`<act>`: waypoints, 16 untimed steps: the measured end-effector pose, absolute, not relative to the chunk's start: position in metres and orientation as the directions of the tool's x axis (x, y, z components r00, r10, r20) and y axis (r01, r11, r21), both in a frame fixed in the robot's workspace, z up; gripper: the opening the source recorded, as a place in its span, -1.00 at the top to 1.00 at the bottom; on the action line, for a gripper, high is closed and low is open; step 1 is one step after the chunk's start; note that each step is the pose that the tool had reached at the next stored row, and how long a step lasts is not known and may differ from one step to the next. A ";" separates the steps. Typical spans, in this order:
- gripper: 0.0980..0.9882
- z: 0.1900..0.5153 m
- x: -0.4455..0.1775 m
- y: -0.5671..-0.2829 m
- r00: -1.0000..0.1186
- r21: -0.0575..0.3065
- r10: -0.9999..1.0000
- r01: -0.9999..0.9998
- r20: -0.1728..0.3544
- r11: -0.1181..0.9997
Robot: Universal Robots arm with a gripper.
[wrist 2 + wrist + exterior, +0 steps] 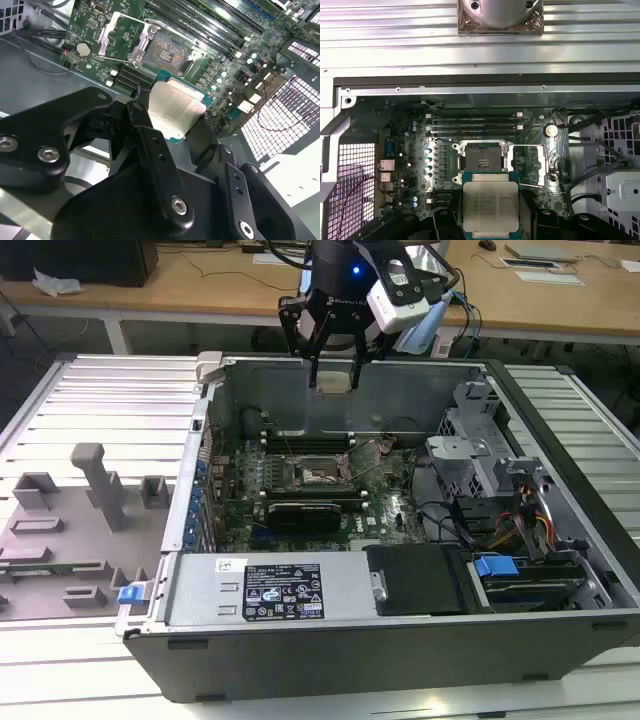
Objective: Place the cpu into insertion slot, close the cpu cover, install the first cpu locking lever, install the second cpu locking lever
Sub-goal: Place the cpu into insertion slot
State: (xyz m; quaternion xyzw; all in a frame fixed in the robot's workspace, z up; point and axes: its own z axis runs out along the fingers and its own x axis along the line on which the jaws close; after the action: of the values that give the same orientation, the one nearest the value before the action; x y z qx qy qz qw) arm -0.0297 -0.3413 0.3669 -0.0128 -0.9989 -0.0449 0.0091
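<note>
Ribbed metal bench with wooden desks behind; an open computer case lies on it, green motherboard facing up.

End effector is pinching the cpu by two opposite edges, metal top up, roughly flat. Both wrist views show the cpu gripped between the black fingers.

Cpu is in the air, well above the board, about level with the case's far wall in the exterior view. Insertion slot is below it and bare, pin field exposed. Cpu cover looks swung open beside the slot; thin lever wires stick out on that side. Nothing seated yet.

Risks, as I judge them:
- Cpu lands shifted or rotated against the slot, bending pins; cause is the edge-only pinch and the long way down.
- Cpu slips or tips in the grip, since only thin edges are held.
- Fingers or cpu snag the raised cover or lever wires, which sit close to the slot.

Arm pose: wrist pointing straight down, fingers vertical, hanging over the case near its far wall.
</note>
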 end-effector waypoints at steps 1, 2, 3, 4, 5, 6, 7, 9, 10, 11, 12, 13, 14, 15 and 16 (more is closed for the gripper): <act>0.00 0.367 -0.030 -0.341 -1.000 0.089 0.025 0.026 0.019 0.996; 0.00 0.367 -0.030 -0.341 -1.000 0.089 0.025 0.026 0.019 0.996; 0.00 0.367 -0.030 -0.341 -1.000 0.089 0.025 0.026 0.019 0.996; 0.00 0.367 -0.030 -0.341 -1.000 0.089 0.025 0.026 0.019 0.996; 0.00 0.366 -0.030 -0.341 -1.000 0.089 0.025 0.026 0.019 0.996; 0.00 0.362 -0.030 -0.341 -1.000 0.089 0.025 0.026 0.019 0.996; 0.00 0.359 -0.030 -0.341 -1.000 0.089 0.025 0.026 0.019 0.996; 0.00 0.351 -0.030 -0.341 -1.000 0.089 0.025 0.026 0.019 0.996; 0.00 0.349 -0.030 -0.341 -1.000 0.089 0.025 0.026 0.019 0.996; 0.00 0.347 -0.030 -0.341 -1.000 0.089 0.025 0.026 0.019 0.996; 0.00 0.345 -0.030 -0.341 -1.000 0.089 0.025 0.026 0.019 0.996; 0.00 0.343 -0.030 -0.341 -1.000 0.089 0.025 0.026 0.019 0.996; 0.00 0.339 -0.030 -0.341 -1.000 0.089 0.025 0.026 0.019 0.996; 0.00 0.334 -0.030 -0.341 -1.000 0.089 0.025 0.026 0.019 0.996; 0.00 0.333 -0.030 -0.341 -1.000 0.089 0.025 0.026 0.019 0.996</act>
State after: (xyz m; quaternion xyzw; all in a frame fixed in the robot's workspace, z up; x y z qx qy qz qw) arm -0.0299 -0.3413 0.3327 -0.0128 -0.9989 -0.0448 0.0091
